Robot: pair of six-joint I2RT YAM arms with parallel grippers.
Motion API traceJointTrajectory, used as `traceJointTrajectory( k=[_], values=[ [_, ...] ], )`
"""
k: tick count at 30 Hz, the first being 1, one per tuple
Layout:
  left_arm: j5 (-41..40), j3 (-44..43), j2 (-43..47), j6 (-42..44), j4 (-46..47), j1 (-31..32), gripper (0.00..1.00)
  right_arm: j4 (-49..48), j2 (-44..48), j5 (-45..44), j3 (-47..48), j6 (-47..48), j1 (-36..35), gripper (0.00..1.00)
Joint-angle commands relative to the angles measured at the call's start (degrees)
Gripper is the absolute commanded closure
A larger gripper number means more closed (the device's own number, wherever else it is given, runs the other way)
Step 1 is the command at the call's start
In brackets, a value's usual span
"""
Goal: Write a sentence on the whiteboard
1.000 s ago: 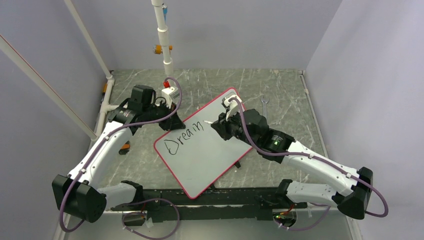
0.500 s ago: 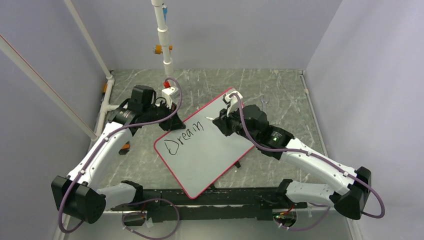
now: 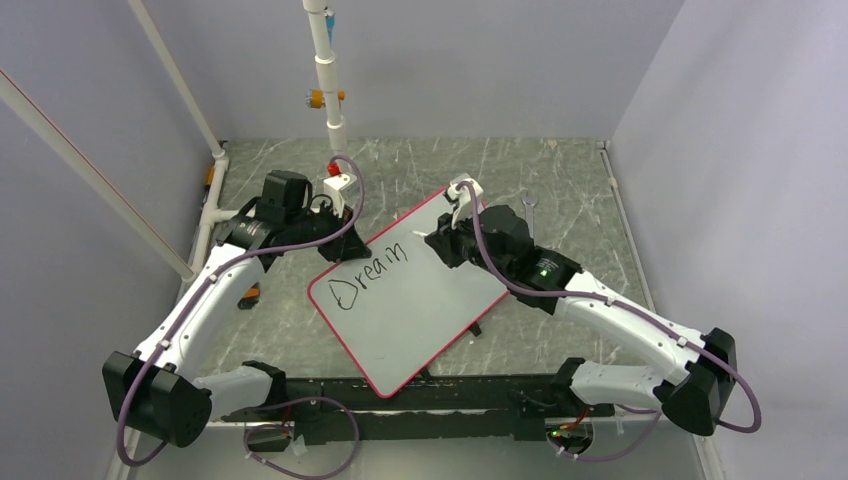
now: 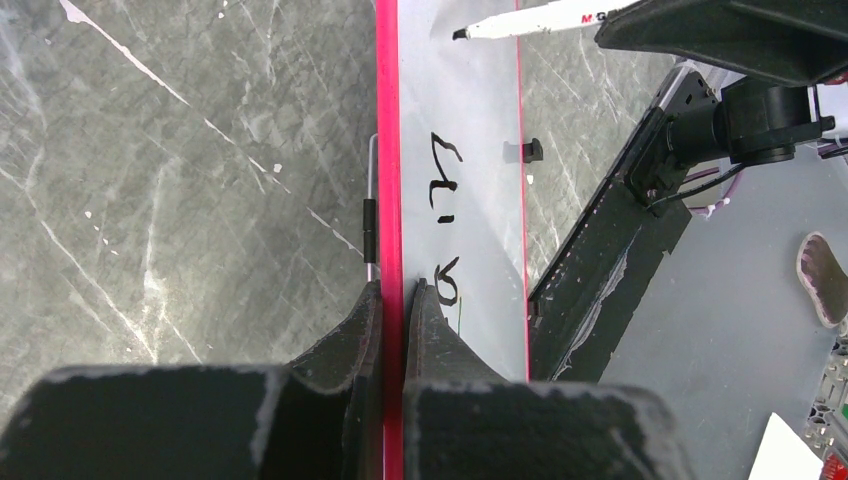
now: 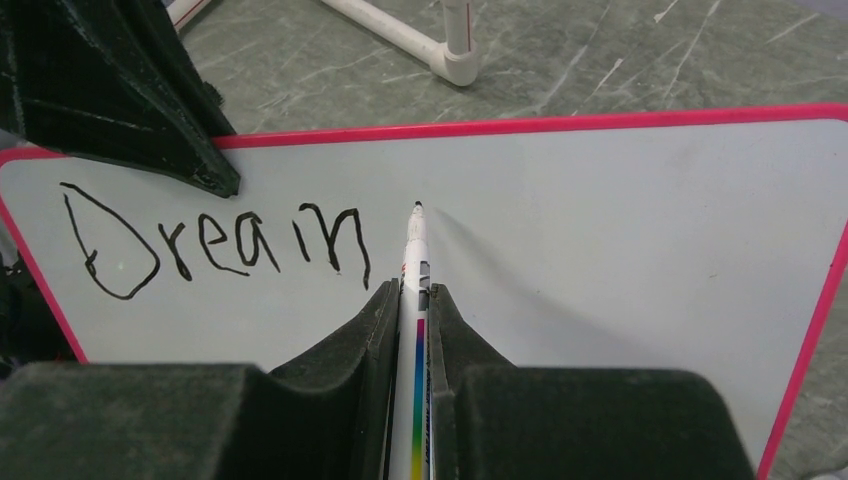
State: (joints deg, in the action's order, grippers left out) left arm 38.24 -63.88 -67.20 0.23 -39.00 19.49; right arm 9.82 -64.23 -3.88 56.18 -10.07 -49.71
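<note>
Right arm (image 3: 610,305) reached farther back, end effector (image 5: 412,300) clamping marker (image 5: 414,245) beside sentence (image 5: 215,250)

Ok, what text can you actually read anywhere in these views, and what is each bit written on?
"Dream": black handwritten lettering on the large white rectangular whiteboard with the thin red rim.
Small print on the slim white marker pen with the rainbow stripe: too small and blurred to read in either wrist view.
Nothing else in view carries readable text.
</note>
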Motion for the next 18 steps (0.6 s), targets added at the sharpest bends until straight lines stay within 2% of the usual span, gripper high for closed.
traceJointTrajectory(
  k=[1, 18],
  values=[
    [-5.1, 0.1, 1.7, 5.2, 2.4, 0.3, 1.0, -3.3, -0.7, 0.9, 1.2, -0.6, 0.7, 1.0],
    [-5.3, 0.1, 1.5, 5.3, 2.3, 0.4, 1.0, -4.4, -3.0, 6.3, 0.1, -1.7, 0.7, 1.0]
  ],
)
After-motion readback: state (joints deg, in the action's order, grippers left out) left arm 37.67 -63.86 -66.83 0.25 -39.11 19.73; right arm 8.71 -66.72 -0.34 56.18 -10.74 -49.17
